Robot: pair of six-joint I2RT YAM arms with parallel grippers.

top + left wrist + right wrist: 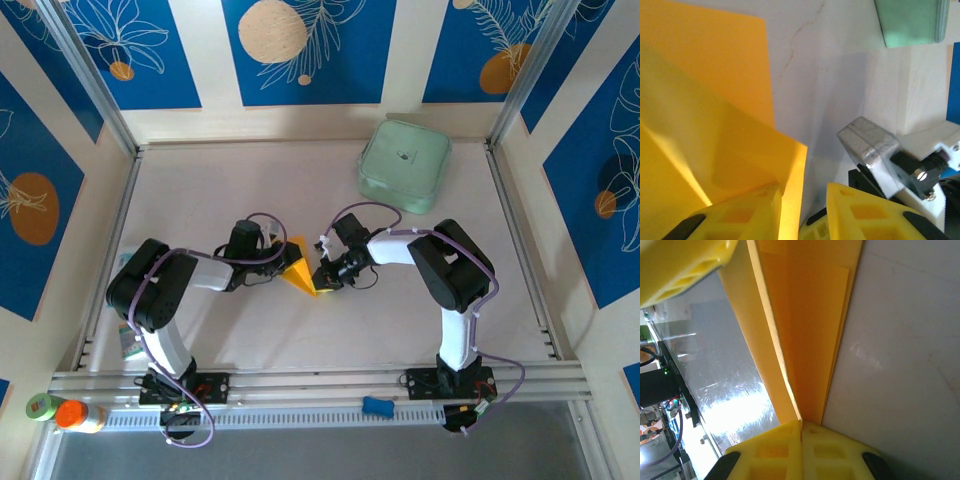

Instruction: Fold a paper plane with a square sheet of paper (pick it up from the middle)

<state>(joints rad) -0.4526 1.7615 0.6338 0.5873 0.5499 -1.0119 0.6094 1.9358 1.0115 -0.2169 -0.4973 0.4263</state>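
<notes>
On your bench [200, 200], with the case [404, 165] well off at the far right, the paper [298, 272] stands half-folded at mid-bench between the arms because your right pincer [801, 429] is clamped on its crease, while the left pincer [804, 205], jaws apart, straddles a flap's edge, seemingly to guide it.

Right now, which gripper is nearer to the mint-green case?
Right. The right gripper sits at the folded paper's case-side edge. The left gripper is on the paper's far side, farther from the mint-green case.
</notes>
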